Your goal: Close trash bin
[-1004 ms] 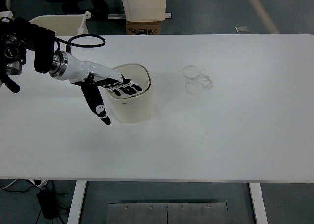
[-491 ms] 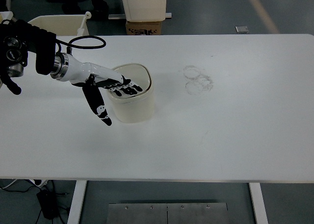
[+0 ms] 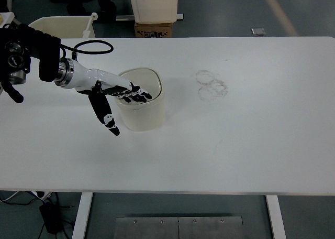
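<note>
Left robot hand [image 3: 116,95] lies flat, fingers extended over trash bin [image 3: 142,108] lid.

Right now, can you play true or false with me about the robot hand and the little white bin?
1. The left hand lies flat on top of the trash bin. True.
2. The hand is squeezing the bin in a fist. False: its fingers are stretched out on the lid.
3. The bin has tipped over. False: it stands upright on the table.
4. Faint ring marks show on the table right of the bin. True.
5. The right hand is helping. False: no right hand shows.
</note>
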Available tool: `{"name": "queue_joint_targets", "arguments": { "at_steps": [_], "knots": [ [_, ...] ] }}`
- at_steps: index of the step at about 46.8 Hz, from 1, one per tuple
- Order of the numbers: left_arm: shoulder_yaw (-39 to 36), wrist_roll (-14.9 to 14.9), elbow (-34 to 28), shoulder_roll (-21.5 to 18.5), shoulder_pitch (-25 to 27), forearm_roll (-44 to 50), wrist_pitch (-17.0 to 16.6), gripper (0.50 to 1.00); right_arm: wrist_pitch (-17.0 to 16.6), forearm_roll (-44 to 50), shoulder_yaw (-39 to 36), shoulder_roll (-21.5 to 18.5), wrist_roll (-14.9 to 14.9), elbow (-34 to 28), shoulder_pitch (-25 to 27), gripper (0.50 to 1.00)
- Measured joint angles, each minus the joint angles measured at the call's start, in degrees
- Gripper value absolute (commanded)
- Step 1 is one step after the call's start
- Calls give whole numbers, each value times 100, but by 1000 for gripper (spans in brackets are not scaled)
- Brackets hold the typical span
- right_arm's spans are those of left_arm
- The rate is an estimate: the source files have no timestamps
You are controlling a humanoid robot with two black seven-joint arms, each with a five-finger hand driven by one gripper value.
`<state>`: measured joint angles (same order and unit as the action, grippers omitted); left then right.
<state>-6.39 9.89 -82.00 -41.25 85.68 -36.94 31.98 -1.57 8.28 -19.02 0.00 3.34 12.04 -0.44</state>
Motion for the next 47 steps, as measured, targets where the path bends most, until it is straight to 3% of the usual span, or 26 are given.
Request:
{"name": "queue_joint_targets", "arguments": {
  "at_steps": [14,25,35,47],
  "knots": [
    [111,-3,7,-70,522,125,47,1000,0,4,1,0,1,0,-1,993],
    [682,-8,183,-72,564,474,3,1000,0,4,-1,0,1,0,0,993],
    [1589,-40,767,-64,466,1678,-157,1000,-2,1,-3,0,2,0,0,993],
    [2084,-96,1755,-94,419,2719,-249,1000,-2,5,0,0,2,0,0,993]
  ]
}}
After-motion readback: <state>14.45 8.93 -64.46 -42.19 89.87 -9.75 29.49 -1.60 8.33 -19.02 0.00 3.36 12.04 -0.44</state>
